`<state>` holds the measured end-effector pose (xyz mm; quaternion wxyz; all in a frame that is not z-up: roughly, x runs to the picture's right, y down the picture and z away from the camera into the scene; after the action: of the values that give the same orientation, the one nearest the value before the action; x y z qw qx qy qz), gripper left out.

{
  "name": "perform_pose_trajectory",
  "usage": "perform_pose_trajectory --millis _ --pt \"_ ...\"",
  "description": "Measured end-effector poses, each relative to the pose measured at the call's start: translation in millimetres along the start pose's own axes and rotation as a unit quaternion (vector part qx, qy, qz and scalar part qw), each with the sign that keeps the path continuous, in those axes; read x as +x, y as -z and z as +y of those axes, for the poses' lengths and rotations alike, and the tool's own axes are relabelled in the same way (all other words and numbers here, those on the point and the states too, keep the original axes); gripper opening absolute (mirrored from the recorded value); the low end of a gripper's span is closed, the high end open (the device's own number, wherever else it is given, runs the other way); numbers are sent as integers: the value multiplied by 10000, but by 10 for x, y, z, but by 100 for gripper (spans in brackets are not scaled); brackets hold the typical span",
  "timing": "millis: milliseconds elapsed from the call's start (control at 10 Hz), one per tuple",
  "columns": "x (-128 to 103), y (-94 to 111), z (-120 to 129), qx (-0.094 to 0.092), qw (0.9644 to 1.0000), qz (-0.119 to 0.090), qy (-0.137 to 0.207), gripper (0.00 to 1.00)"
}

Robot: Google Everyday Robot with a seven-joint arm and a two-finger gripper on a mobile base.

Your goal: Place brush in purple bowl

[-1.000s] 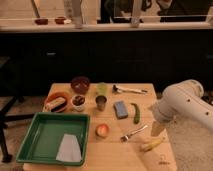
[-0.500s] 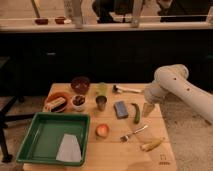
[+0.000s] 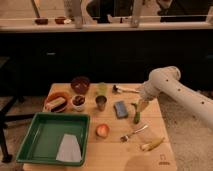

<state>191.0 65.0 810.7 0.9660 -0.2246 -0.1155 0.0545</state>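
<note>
Camera view, reaching step: tool (image 3: pixel 141 106) spread apart and empty, right of middle, just below brush (image 3: pixel 126 90) at top edge of worktop (image 3: pixel 115 156); next, probably down onto its handle, pinch, carry left to purple bowl (image 3: pixel 80 84).

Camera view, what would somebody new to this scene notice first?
The big white robot arm reaching in from the right stands out first, its open gripper hanging over the right side of the wooden table, just in front of the brush lying at the back edge. Then the large green tray at the front left, and the purple bowl at the back, left of centre, well apart from the brush.
</note>
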Motion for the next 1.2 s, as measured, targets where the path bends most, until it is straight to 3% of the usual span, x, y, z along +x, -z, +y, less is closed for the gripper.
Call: perform_pose_trajectory --millis 700,1200 --pt "8 -9 0 7 10000 8 -20 80" --pt "-56 -289 -283 -38 9999 -132 -10 80"
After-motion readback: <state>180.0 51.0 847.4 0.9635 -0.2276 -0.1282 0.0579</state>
